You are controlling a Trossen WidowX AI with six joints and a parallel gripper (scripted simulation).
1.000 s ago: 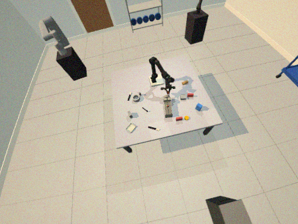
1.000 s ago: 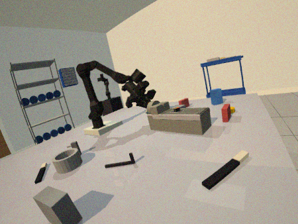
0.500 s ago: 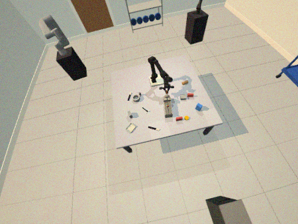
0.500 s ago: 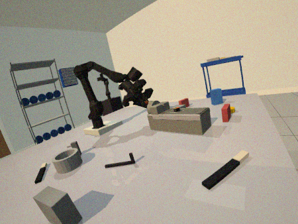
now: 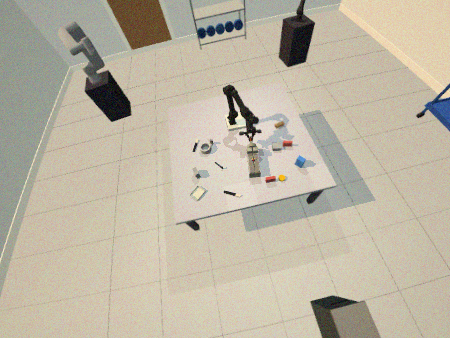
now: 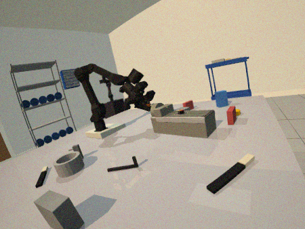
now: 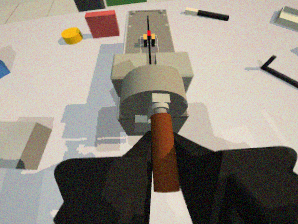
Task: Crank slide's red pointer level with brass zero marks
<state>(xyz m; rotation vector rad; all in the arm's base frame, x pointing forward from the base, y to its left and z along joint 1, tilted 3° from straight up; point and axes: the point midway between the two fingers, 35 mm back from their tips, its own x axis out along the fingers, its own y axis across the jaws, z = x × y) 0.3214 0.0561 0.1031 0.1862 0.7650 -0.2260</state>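
Note:
The machine (image 5: 254,169) (image 6: 179,127) (image 7: 166,21) is a long grey-brown box with a round crank hub (image 7: 150,82) at its arm end. My gripper (image 7: 158,134) is shut on the orange-brown crank handle (image 7: 165,167), which points toward the camera at the hub's lower middle. In the top and exterior views the gripper (image 5: 251,136) (image 6: 149,106) is at the hub end. On top, the slide's red pointer (image 7: 148,33) shows between two small brass marks, a touch toward their far side; whether it is exactly level is too small to tell. The fingers hide part of the handle.
A grey block (image 7: 15,142) (image 5: 277,147) and a red block (image 5: 287,143) lie beside the machine. A second red block (image 7: 102,24) (image 6: 231,115) and a yellow disc (image 7: 72,35) are near its far end. A blue object (image 6: 221,98), a grey ring (image 6: 68,164) and a black hooked tool (image 6: 123,167) stand farther off.

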